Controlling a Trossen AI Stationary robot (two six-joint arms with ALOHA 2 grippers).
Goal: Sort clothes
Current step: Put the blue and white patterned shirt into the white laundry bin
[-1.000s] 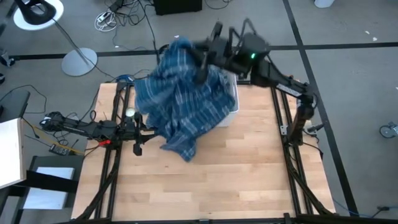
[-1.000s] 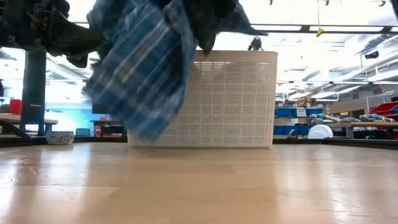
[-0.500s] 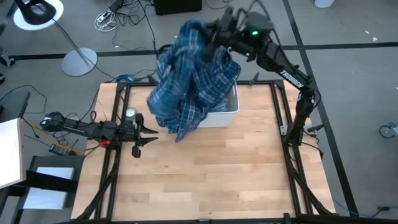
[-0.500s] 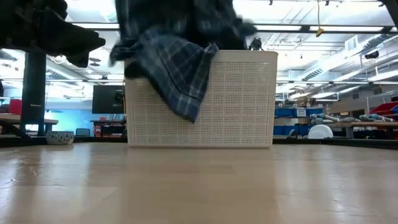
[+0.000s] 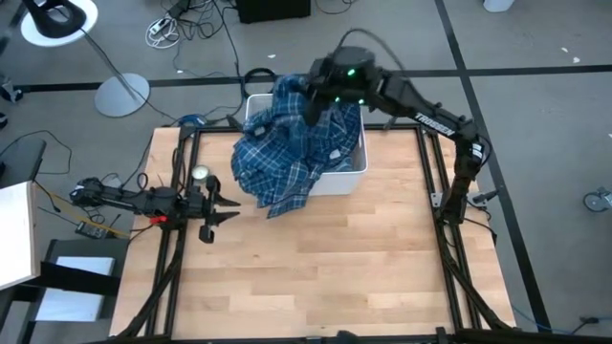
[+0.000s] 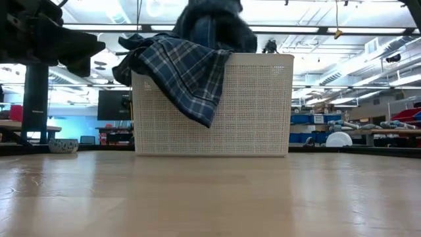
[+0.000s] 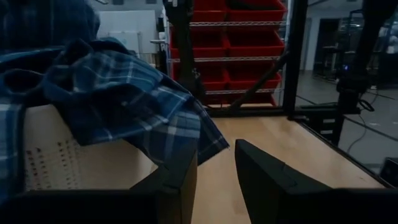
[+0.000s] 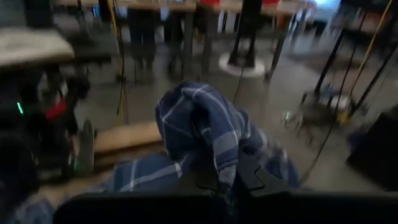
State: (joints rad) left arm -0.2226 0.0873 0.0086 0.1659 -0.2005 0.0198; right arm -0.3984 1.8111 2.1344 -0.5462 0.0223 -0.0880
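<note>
Blue-and-white plaid shirt (image 5: 287, 153) heaped over the white bin (image 5: 356, 172) at the 12 o'clock end of the surface (image 5: 316, 268), one loose tail spilling over the bin's wall toward 7 o'clock and hanging down its outside. Pinched at a bunched fold by the right gripper (image 5: 320, 96) just above the bin, fingers apparently closed on cloth, though mostly buried in fabric. Left gripper (image 5: 212, 204) parked around bin-rim height at 9 o'clock, fingers parted and empty, near the hanging tail. Best handled, probably, by lifting straight up until the tail clears the rim before any sideways travel. Worth minding: dragging the bin along if fabric snags.
</note>
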